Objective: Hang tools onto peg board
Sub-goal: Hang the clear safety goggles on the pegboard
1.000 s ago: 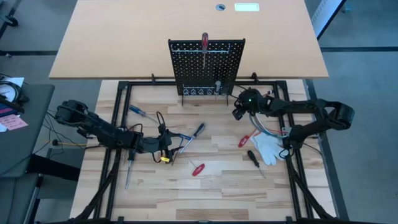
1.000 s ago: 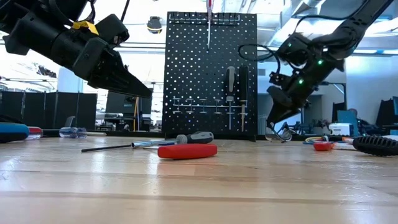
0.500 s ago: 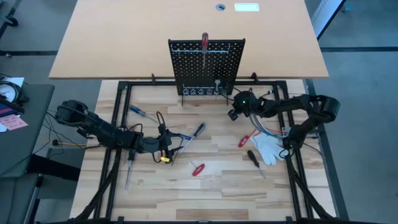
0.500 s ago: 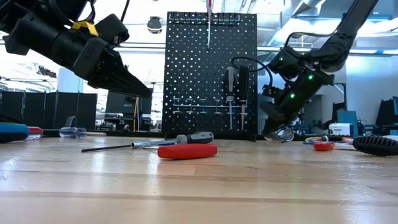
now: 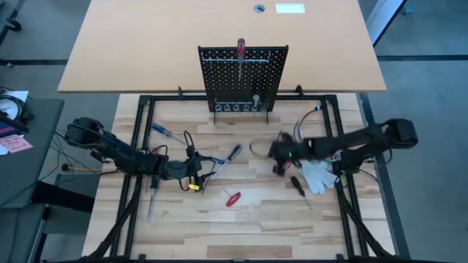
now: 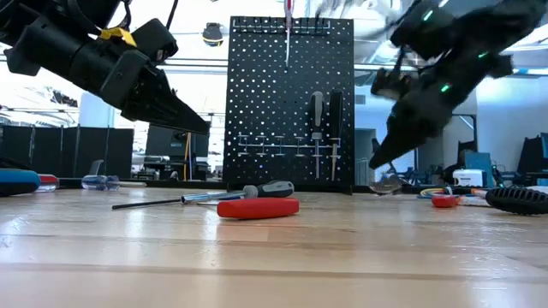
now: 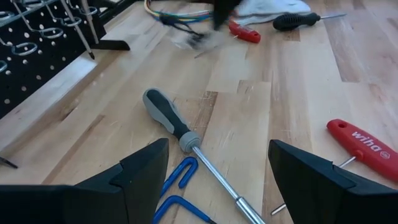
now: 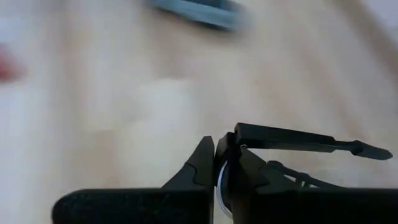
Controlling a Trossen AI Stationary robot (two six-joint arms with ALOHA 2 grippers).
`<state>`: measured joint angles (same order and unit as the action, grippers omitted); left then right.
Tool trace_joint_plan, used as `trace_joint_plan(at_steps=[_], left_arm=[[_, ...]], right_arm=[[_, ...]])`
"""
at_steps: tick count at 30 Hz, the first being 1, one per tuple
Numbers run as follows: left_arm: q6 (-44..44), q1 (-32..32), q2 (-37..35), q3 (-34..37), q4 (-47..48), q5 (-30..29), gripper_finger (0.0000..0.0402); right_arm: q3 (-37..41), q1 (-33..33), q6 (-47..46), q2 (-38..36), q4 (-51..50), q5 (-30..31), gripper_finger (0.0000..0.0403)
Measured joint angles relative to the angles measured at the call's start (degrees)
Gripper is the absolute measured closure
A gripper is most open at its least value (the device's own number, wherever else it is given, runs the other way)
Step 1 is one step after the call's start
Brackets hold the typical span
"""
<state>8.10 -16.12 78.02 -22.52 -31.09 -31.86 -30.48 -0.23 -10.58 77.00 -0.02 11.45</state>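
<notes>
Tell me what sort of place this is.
Probably a robotics lab or workshop: a wooden bench in a black frame, a peg board holding tools, screwdrivers lying loose, and monitors and desks behind in the low view.

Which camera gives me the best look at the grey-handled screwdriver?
The left wrist view: the grey-handled screwdriver lies close and unobstructed. The high view shows it small; the low view shows it side-on behind a red handle.

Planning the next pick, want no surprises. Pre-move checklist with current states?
1. Left gripper jaws open, facing the grey-handled screwdriver: ok.
2. Right gripper jaws shut: ok.
3. Right gripper holding a tool: cannot tell.
4. Black perforated peg board upright: ok.
5. All tools hung: not ok; the grey-handled screwdriver lies on the wooden table.
</notes>
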Motion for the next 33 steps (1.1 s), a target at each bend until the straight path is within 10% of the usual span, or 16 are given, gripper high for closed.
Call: trace_joint_plan(at_steps=[16, 26, 33], left_arm=[[-9.99, 0.09, 5.18, -3.84, -13.79, 1.94, 0.0131], [-19.99, 1.70, 21.66, -23.63, -6.54, 8.52, 0.0131], [-21.76, 5.29, 27.22, -32.89, 0.96, 17.09, 0.0131]], right_arm=[[-1.03, 26.00, 4.12, 14.87, 18.11, 0.80, 0.0335], [-6.59, 28.48, -6.46, 4.39, -5.54, -0.22, 0.0221], [-7.34, 31.66, -13.40, -4.27, -13.69, 0.36, 0.0215]])
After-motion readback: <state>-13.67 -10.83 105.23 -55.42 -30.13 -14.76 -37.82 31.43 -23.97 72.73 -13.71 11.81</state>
